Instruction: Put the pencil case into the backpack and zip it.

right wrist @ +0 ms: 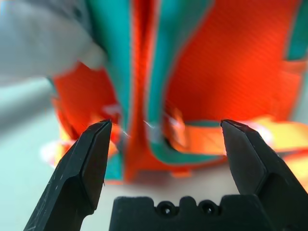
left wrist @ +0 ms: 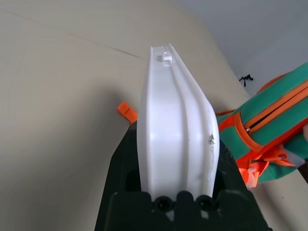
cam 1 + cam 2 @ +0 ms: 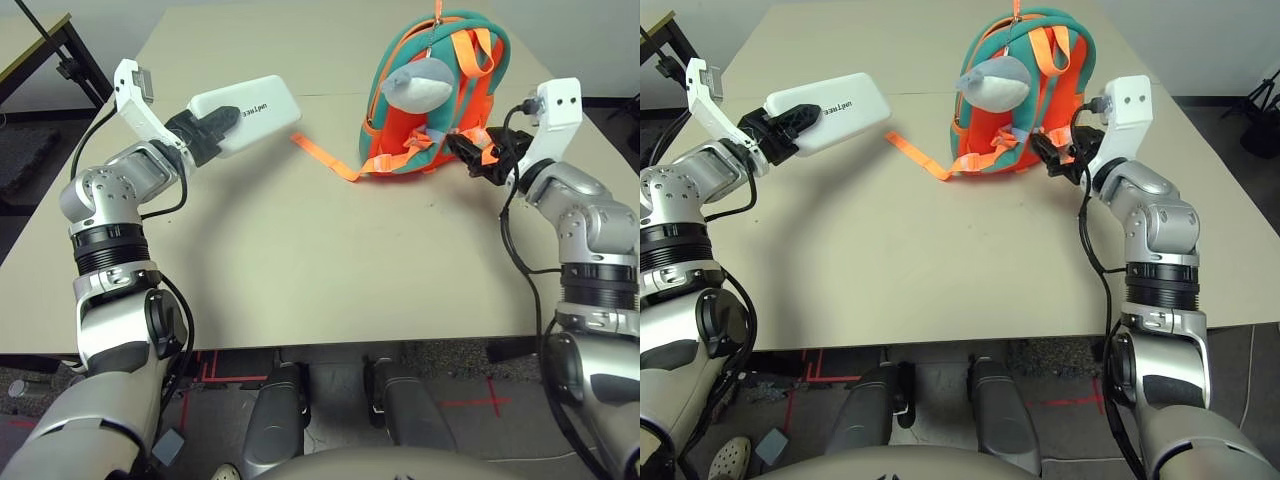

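the left gripper (image 3: 212,128) had its two black fingers clamped on one end of the pencil case (image 3: 248,114), carrying the flat white case clear above the table (image 3: 300,260), its free end aimed across toward the backpack (image 3: 436,100). from the left wrist view the case stood on edge between the fingers, with the bag's teal and orange side beyond it and what looked like a zip line along that side; i could not tell from there whether it was undone.

the backpack stood upright near the far side of the table, a grey shark charm (image 3: 420,85) hanging against its orange panel and one orange strap (image 3: 322,157) trailing out over the table toward the case. the right gripper (image 1: 163,130) was just beside the bag's low right flank, its fingers spread wide apart with nothing between them, the bag's teal edging and orange webbing right in front of them.

i took this for the carry step: case picked up, not yet in the bag, zipping not begun. the next move seemed to call for the right gripper to steady the bag or pull its mouth open, then for the left to bring the case over and feed it in narrow end first. the charm and loose straps could snag.
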`<action>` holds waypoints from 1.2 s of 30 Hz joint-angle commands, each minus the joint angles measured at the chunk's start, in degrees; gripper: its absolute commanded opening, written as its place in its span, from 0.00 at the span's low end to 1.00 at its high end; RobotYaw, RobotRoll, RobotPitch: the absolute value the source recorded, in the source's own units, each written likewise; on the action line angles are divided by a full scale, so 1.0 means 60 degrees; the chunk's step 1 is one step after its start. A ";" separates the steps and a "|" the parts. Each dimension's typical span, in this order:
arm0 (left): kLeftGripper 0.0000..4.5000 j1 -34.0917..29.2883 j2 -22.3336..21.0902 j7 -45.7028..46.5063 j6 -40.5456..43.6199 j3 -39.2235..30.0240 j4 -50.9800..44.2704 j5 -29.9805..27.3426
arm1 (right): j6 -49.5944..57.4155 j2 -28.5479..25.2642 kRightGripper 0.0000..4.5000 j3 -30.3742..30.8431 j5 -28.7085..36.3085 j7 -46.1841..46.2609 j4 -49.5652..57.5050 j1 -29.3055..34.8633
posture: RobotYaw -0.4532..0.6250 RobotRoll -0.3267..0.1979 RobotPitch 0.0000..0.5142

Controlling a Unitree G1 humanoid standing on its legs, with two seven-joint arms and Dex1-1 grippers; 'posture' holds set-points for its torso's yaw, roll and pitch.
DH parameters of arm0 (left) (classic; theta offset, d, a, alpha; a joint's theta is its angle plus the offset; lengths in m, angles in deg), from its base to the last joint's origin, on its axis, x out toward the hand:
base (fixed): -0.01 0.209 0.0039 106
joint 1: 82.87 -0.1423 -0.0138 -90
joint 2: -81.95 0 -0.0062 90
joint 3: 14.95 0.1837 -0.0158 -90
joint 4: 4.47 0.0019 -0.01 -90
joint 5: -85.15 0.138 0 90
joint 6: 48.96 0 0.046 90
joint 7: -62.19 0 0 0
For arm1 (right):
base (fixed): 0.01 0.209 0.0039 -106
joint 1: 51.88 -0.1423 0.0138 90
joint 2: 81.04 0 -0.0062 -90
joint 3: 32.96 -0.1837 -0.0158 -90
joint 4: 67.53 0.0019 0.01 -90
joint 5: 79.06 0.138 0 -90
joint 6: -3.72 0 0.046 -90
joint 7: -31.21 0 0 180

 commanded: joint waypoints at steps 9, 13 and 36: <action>0.27 -0.0131 0.0038 -0.0099 -0.0115 0.0064 -0.0234 0.0068 | -0.0957 0.0387 1.00 0.0434 -0.0258 0.0195 -0.1558 -0.0756 | 0.30 0.62 0.25; 0.27 -0.0144 0.0161 -0.0084 -0.0133 0.0142 -0.0292 0.0087 | -0.1867 0.0628 1.00 0.0527 -0.0557 0.0443 -0.2705 -0.1286 | 0.30 0.62 0.24; 0.27 -0.0129 0.0469 -0.0074 -0.0236 0.0350 -0.0220 0.0214 | 0.0504 -0.0387 0.10 0.0606 0.0269 -0.0397 0.1067 0.0109 | 0.28 0.62 0.25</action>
